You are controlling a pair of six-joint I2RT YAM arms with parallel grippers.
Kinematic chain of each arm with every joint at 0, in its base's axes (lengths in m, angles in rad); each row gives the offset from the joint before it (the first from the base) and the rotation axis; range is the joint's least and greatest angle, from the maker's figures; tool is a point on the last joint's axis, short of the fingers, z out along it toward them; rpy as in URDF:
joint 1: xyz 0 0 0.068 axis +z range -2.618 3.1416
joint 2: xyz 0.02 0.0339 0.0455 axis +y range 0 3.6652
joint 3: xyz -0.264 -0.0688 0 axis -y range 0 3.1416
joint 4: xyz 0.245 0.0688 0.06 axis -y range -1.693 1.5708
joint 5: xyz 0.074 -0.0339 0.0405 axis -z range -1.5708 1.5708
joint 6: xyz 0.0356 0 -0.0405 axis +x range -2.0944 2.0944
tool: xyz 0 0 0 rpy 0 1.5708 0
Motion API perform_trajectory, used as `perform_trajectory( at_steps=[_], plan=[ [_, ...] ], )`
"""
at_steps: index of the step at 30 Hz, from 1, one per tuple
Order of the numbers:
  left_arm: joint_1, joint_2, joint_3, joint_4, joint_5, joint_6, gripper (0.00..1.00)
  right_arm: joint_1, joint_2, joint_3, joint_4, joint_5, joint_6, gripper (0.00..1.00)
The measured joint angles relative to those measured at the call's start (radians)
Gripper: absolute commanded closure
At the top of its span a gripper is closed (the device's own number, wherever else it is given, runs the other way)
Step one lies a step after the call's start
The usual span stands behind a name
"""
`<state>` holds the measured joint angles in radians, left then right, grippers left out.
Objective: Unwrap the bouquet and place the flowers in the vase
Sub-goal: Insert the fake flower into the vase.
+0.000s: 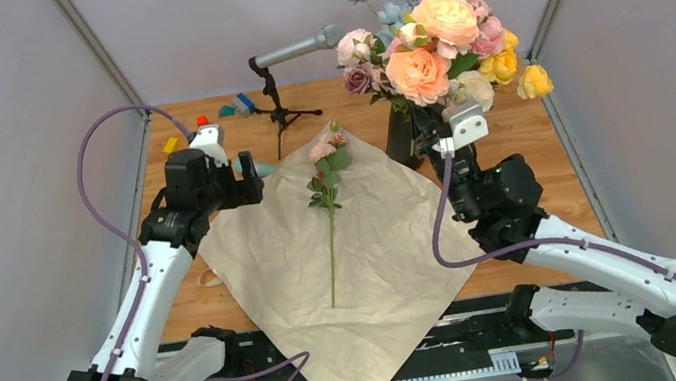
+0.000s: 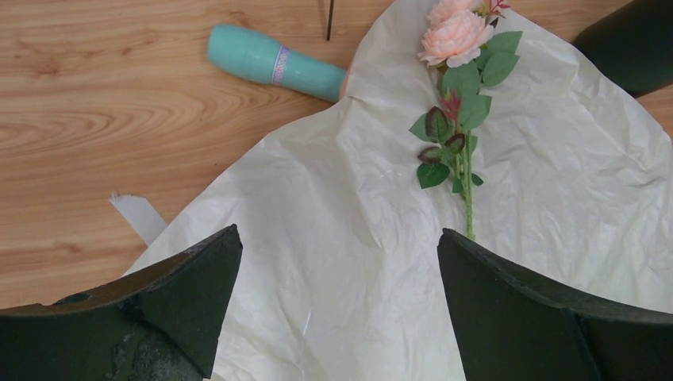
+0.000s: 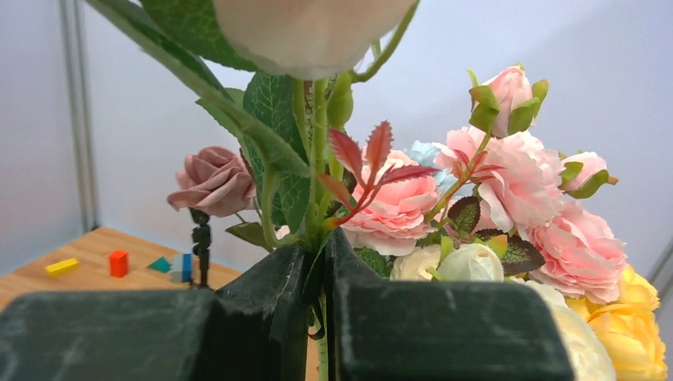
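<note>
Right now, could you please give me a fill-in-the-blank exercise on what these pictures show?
1. The right end effector is ____ on a stem.
2. The left end effector hangs ____ above the paper.
3. On the paper lies exactly ____ flower.
4. The vase stands on the ____ arm's side.
Missing words: shut; open; one; right.

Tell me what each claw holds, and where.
Right claw grips a flower by its green stem, below the leaves. Left claw is open, holding nothing.
</note>
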<state>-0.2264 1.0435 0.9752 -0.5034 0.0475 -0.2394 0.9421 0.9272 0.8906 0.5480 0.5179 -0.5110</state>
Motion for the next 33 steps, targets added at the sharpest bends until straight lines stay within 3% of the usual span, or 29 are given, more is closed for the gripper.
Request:
perform_trajectory(
  at_steps=[15, 33],
  plan=[
    [0.000, -0.048, -0.001, -0.014, -0.032, 0.026, 0.00, -0.025, 0.155, -0.020, 0.492, 0.062, -0.233, 1.00],
    [0.000, -0.048, -0.002, -0.032, -0.056, 0.041, 0.00, -0.038, 0.191, -0.081, 0.680, 0.069, -0.243, 1.00]
  ],
)
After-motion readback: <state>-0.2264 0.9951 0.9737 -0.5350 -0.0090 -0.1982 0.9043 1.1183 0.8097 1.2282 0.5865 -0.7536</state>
